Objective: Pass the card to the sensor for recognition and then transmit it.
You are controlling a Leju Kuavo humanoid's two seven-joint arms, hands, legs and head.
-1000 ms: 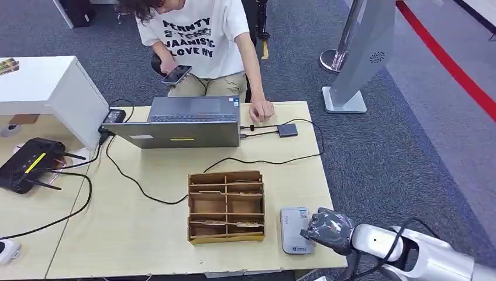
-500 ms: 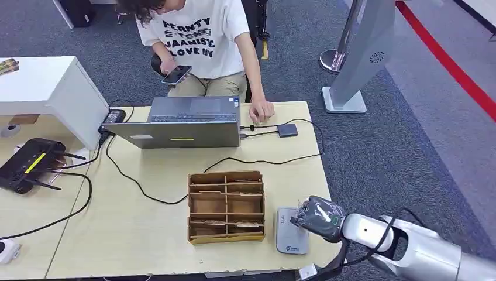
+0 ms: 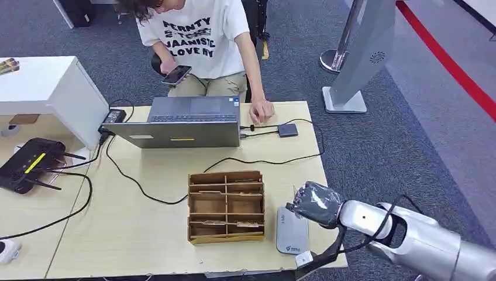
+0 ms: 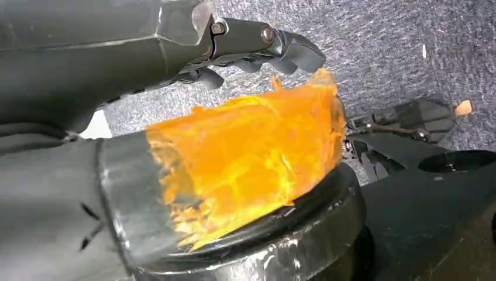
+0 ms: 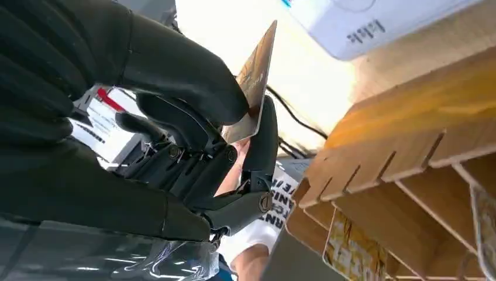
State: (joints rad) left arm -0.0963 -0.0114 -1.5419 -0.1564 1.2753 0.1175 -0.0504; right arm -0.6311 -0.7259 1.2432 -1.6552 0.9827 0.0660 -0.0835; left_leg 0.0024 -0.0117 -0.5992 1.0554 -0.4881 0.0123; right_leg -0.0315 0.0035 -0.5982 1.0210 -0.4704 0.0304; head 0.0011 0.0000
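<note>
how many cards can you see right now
3 at least: a gold card pinched in the right hand, two lying in the brown cardboard organizer's compartments. More may be hidden.

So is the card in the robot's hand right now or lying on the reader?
In hand. The right hand pinches the card between thumb and fingers, raised off the grey reader.
</note>
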